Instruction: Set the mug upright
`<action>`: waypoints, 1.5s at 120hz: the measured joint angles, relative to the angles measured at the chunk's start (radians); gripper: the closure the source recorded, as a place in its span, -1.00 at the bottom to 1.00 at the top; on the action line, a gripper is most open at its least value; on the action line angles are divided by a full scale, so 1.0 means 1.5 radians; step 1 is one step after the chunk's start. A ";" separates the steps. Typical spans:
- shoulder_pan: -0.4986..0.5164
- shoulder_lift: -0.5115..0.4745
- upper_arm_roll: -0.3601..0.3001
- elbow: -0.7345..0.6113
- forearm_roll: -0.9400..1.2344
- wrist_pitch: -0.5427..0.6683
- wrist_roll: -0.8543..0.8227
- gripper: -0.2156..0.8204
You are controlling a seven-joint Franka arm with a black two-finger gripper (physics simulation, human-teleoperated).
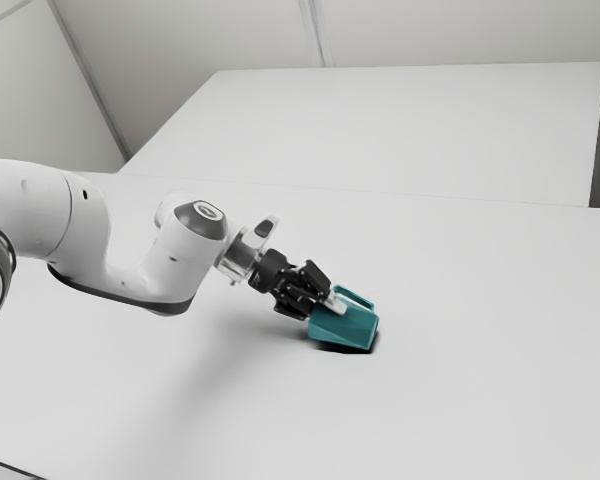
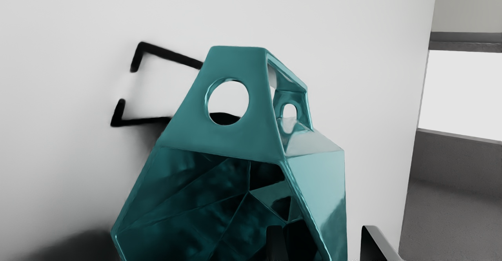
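The teal, many-sided mug (image 1: 345, 327) lies on its side on the table, its handle on the upper side and its mouth toward my hand. At that mouth, my gripper (image 1: 323, 303) reaches in at a slant from the exterior view's left. In the wrist view the mug (image 2: 333, 174) shows its dark inside and its handle with a round hole. My gripper (image 2: 321, 229) stands open astride one side wall: one finger is inside the mouth, the other outside with a gap to the wall. The mug's lower part is cut off there.
The white table (image 1: 460, 400) spreads around the mug, with a dark shadow close beneath it. Behind it stands another white surface (image 1: 410, 120), with pale walls beyond. In the wrist view, the handle's angular black shadow (image 2: 168, 53) falls on the table.
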 joint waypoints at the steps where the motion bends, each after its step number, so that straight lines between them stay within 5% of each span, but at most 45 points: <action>1: 0.000 0.000 0.000 0.000 0.000 -0.001 0.001 0.42; 35: 0.000 -0.011 -0.006 0.004 -0.005 -0.012 0.052 0.82; 65: -0.003 -0.070 -0.011 0.004 0.019 -0.007 0.087 0.90; 83: -0.001 -0.130 -0.012 0.001 0.153 0.019 0.083 0.92; 125: 0.002 -0.178 -0.010 0.024 0.699 0.052 -0.099 0.93; 180: 0.037 -0.146 -0.009 0.020 0.852 0.022 -0.318 0.93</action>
